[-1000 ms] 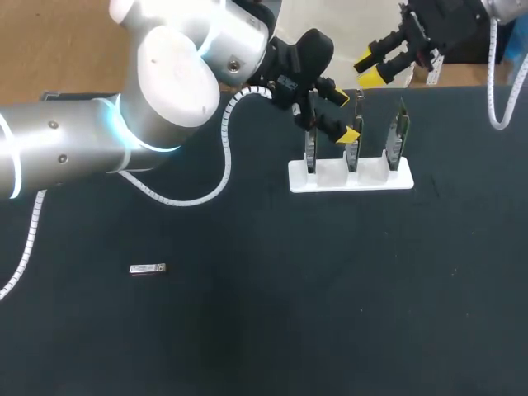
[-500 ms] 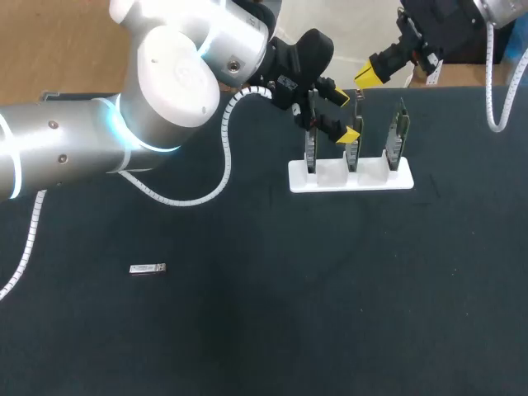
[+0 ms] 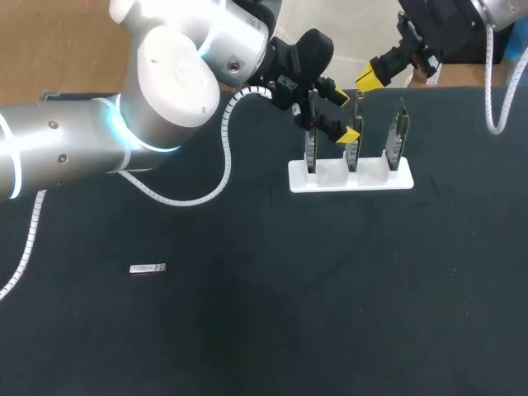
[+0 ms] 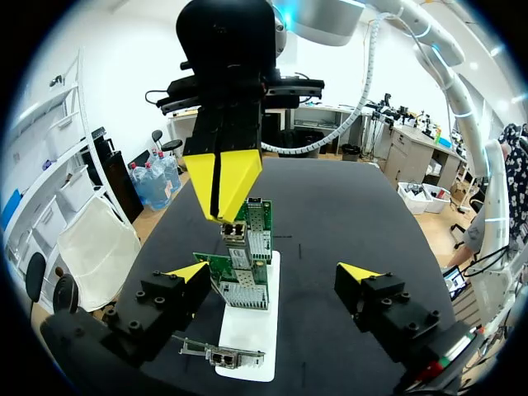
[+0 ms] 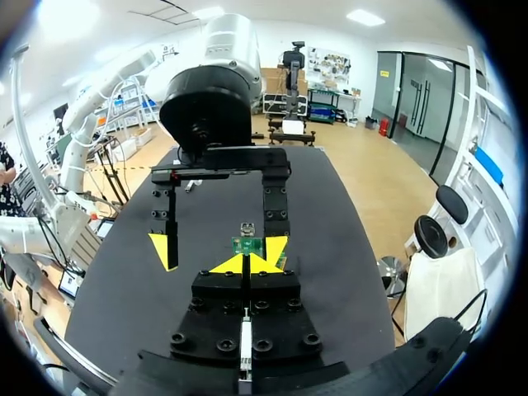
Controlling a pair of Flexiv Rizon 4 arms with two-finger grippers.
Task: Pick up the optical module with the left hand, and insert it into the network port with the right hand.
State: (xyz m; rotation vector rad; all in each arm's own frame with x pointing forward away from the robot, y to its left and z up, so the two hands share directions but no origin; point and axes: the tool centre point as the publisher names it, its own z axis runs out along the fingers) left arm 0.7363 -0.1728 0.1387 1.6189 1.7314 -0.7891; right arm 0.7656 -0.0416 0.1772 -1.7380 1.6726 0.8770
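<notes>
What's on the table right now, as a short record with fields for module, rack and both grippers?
optical module: lying flat on the table, far from both grippers
rack: white, holding three upright cards
left gripper: open, empty, beside the rack's cards
right gripper: shut, hovering near the rack's cards

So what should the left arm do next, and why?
Probably pull the left end effector back from the white rack and move it toward the optical module. Its fingers stand open and empty over the cards, while the module lies untouched on the table, far off toward that arm's own side.
</notes>
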